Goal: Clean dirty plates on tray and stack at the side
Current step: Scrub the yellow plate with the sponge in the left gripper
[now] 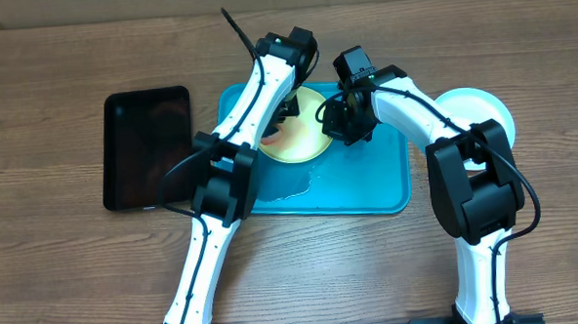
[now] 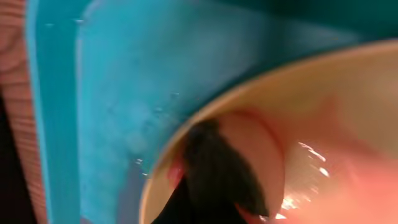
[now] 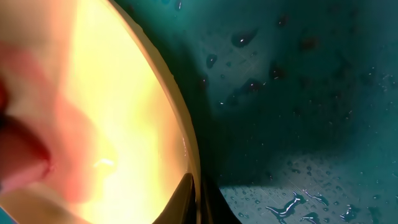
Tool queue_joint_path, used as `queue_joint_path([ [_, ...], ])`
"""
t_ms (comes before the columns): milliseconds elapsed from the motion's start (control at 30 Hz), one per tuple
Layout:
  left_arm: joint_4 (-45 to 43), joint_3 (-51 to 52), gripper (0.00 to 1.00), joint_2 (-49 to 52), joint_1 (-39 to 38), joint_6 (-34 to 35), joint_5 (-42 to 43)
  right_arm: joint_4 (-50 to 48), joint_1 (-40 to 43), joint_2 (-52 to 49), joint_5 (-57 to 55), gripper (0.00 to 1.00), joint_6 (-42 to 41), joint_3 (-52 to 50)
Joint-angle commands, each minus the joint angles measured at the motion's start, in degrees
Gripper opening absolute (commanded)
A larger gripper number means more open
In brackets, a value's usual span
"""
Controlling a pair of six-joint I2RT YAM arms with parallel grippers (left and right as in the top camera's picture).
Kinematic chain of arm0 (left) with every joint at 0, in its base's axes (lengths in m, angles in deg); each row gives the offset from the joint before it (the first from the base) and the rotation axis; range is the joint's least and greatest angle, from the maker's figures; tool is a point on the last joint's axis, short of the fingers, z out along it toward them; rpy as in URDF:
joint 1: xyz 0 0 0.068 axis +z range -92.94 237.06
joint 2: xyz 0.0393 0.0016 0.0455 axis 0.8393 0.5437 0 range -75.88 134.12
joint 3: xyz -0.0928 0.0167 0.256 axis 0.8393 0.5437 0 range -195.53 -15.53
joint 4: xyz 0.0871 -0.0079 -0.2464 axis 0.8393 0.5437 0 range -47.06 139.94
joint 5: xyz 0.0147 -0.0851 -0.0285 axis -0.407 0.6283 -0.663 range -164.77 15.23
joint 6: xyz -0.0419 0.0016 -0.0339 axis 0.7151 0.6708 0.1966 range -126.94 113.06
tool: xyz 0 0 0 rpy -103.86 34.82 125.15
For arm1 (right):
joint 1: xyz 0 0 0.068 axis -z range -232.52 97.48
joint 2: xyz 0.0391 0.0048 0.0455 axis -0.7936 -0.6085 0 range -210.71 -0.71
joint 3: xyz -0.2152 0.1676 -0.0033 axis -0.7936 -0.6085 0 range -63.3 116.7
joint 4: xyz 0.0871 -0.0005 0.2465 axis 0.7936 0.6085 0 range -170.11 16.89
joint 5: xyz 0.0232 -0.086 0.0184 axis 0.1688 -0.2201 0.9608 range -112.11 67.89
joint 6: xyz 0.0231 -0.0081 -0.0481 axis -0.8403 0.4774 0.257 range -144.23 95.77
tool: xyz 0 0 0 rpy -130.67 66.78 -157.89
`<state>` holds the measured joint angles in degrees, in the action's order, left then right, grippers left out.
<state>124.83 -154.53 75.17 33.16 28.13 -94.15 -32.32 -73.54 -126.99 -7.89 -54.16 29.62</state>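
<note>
A pale yellow plate (image 1: pixel 303 137) with a red smear lies on the wet turquoise tray (image 1: pixel 369 193). My left gripper (image 1: pixel 289 108) is over the plate's left side, shut on a small pinkish sponge with a dark side. The sponge presses on the smeared plate (image 2: pixel 323 112). My right gripper (image 1: pixel 342 130) is shut on the plate's right rim. The right wrist view shows its fingers (image 3: pixel 198 199) pinching the rim of the plate (image 3: pixel 112 93), tray (image 3: pixel 298 93) behind. A whitish plate (image 1: pixel 477 110) lies on the table at the right, partly under my right arm.
A smaller black tray (image 1: pixel 147 149) lies left of the turquoise one. A puddle of water (image 1: pixel 295 189) sits on the turquoise tray's near side. The tray's rim and the wooden table show in the left wrist view (image 2: pixel 37 124).
</note>
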Motion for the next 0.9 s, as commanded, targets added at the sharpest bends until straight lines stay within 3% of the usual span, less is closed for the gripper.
queue_joint_path([
  [0,-0.13,0.92,0.04,2.71,1.64,0.72,-5.38,1.36,-0.22,-2.21,-1.46,0.04,1.68,-0.31],
  [133,-4.28,0.92,0.04,2.71,1.44,-18.95,8.46,1.36,-0.24,-2.21,-1.38,0.04,1.9,-0.31],
  [300,-6.49,0.92,0.04,2.71,1.38,-44.24,37.57,1.6,-0.24,-2.21,-0.35,0.04,3.39,-0.31],
  [433,-5.81,0.92,0.04,2.71,1.38,-53.18,50.58,1.81,-0.24,-2.21,-0.37,0.04,3.41,-0.31],
  [700,-5.77,0.92,0.04,2.71,1.4,-54.4,51.12,1.79,-0.24,-2.21,-0.37,0.04,3.41,-0.31],
  [767,-7.58,0.92,0.04,2.71,1.42,-47.84,45.2,1.81,-0.24,-2.21,-0.39,0.04,3.41,-0.31],
  [867,-10.43,0.9,0.04,2.71,1.4,-33.73,29.29,1.81,-0.24,-2.21,-0.37,0.04,3.41,-0.31],
])
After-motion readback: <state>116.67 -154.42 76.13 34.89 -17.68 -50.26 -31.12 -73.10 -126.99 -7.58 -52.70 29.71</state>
